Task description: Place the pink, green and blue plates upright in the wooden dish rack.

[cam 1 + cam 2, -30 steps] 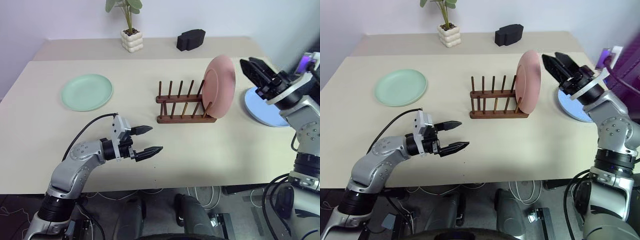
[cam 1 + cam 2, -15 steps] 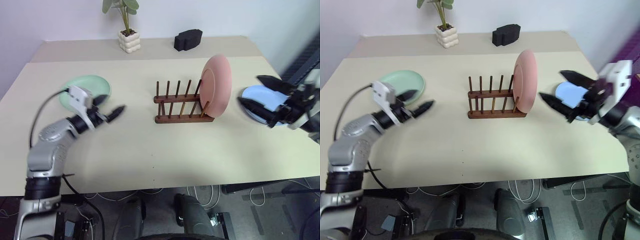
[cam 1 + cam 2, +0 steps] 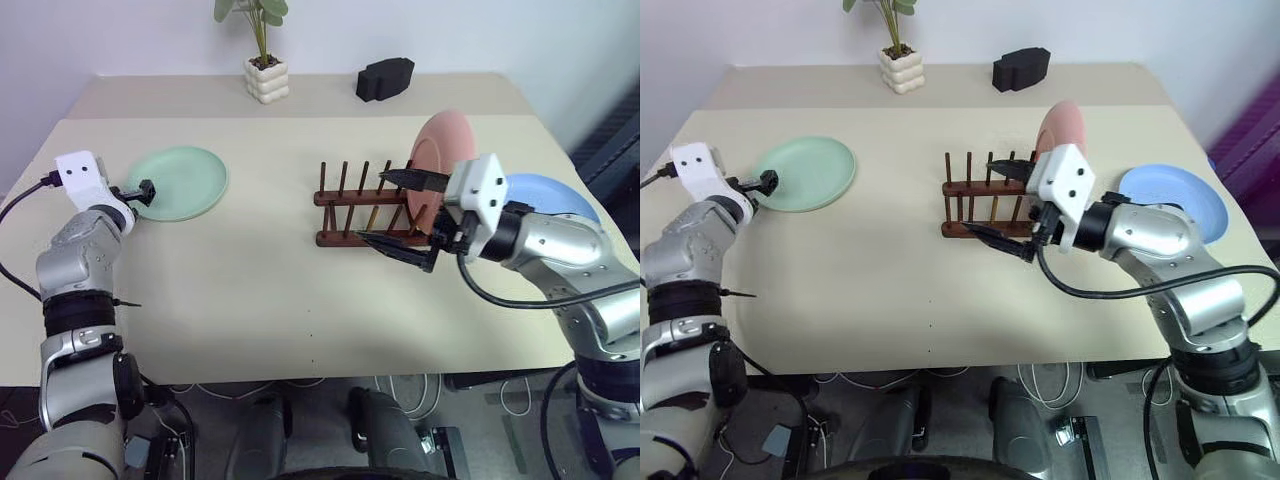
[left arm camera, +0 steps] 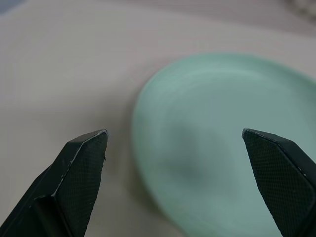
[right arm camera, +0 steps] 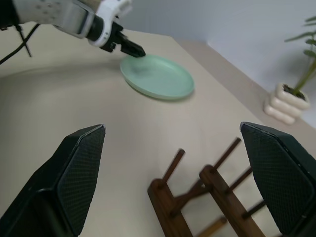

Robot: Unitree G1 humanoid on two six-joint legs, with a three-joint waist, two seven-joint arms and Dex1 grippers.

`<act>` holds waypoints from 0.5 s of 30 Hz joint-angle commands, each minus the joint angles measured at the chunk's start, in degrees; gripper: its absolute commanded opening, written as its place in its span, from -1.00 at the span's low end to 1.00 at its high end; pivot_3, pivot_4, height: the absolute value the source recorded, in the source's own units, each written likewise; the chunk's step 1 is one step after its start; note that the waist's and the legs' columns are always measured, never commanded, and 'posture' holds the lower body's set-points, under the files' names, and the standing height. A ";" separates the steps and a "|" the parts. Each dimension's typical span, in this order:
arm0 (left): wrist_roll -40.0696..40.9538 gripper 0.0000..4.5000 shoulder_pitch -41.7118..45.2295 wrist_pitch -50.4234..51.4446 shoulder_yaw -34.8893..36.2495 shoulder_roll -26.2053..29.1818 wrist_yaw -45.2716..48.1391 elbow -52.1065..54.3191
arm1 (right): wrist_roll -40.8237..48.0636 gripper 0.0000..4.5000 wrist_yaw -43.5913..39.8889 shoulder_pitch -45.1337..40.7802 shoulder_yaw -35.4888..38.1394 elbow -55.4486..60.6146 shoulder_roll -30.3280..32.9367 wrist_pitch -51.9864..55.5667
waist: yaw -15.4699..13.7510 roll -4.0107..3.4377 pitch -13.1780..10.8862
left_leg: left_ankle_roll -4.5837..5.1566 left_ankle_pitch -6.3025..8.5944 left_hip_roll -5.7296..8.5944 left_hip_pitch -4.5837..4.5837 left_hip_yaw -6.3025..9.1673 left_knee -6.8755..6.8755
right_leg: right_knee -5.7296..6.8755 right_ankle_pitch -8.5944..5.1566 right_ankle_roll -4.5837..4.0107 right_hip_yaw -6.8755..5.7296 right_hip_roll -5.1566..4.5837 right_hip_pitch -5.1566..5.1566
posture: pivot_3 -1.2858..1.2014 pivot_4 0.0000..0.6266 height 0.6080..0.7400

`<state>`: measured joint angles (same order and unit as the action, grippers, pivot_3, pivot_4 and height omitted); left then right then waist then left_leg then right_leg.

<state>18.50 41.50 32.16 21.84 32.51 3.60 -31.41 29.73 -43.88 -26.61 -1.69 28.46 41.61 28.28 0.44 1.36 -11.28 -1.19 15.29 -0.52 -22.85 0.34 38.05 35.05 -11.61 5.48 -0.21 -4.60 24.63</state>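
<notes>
Two big moves in the last second, so heads up. Your left gripper (image 3: 143, 188) has swung from the middle of the table (image 3: 260, 290) out to the near edge of the green plate (image 3: 176, 182), and in its wrist view the fingers stand wide apart with the plate's rim between them and nothing pinched yet. Your right gripper (image 3: 398, 212) has pulled back from beside the pink plate (image 3: 440, 150) and come across in front of the wooden dish rack (image 3: 365, 210), jaws spread wide and empty (one finger sits over the pegs, the other over the front bar, and I can't tell if either touches).

What that means: my read is the pink plate is done and green is the step in hand, with the left side lined up for the pick.

Containers, biggest first: the rack holds one plate, the pink one, upright at its right end, and the other slots look free. The blue plate (image 3: 555, 195) lies flat on the table to the right of the rack, partly behind the right arm. The green one lies flat well to the rack's left.
</notes>
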 commanded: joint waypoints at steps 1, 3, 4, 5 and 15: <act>-1.66 1.00 4.39 0.58 -0.23 -0.18 -1.99 -5.68 | -3.41 0.98 0.04 -1.79 -2.45 -0.51 -1.46 -2.06 | 0.06 0.00 0.00 | 0.00 0.00 0.00 0.00 0.00 0.00 | 0.01 0.00 0.00 0.00 0.00 0.00 | 0.03 -0.52 1.00; -2.43 1.00 5.77 0.42 -0.62 -0.35 -2.77 -8.51 | -4.78 0.98 -0.15 -1.74 -3.49 -0.79 -1.97 -2.70 | 0.12 0.00 0.00 | 0.00 0.00 0.00 -0.01 -0.01 0.00 | 0.00 0.00 0.01 0.00 0.00 0.00 | 0.03 -0.52 1.00; -2.52 1.00 6.64 0.17 -0.34 -0.56 -3.27 -10.21 | -5.15 0.98 -0.11 -1.50 -3.85 -0.78 -2.41 -2.83 | 0.15 0.00 0.00 | 0.00 0.00 0.01 -0.02 -0.01 -0.01 | -0.01 0.00 0.02 0.00 0.00 0.01 | 0.03 -0.52 1.00; -2.77 1.00 7.47 0.14 -0.21 -0.63 -3.95 -11.81 | -5.39 0.98 -0.01 -1.17 -4.11 -0.70 -2.81 -2.84 | 0.15 0.01 0.00 | 0.00 0.00 0.01 -0.02 -0.01 -0.01 | -0.01 0.00 0.03 0.00 0.00 0.01 | 0.03 -0.52 1.00; -1.10 -0.06 9.48 -2.75 3.13 -1.82 -6.41 -15.98 | -8.16 1.00 0.66 2.32 -4.51 0.15 -4.64 -3.28 | 0.16 0.01 0.00 | -0.01 0.00 0.00 -0.01 -0.01 -0.02 | 0.04 0.05 0.11 -0.01 -0.01 0.03 | 0.03 -0.52 1.00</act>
<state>16.92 49.75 30.72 23.82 30.52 -1.93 -48.07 21.90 -43.60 -24.41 -6.59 26.74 37.34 25.97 0.60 1.37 -11.28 -1.20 15.28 -0.51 -22.86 0.33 38.03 35.09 -11.56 5.59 -0.21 -4.61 24.67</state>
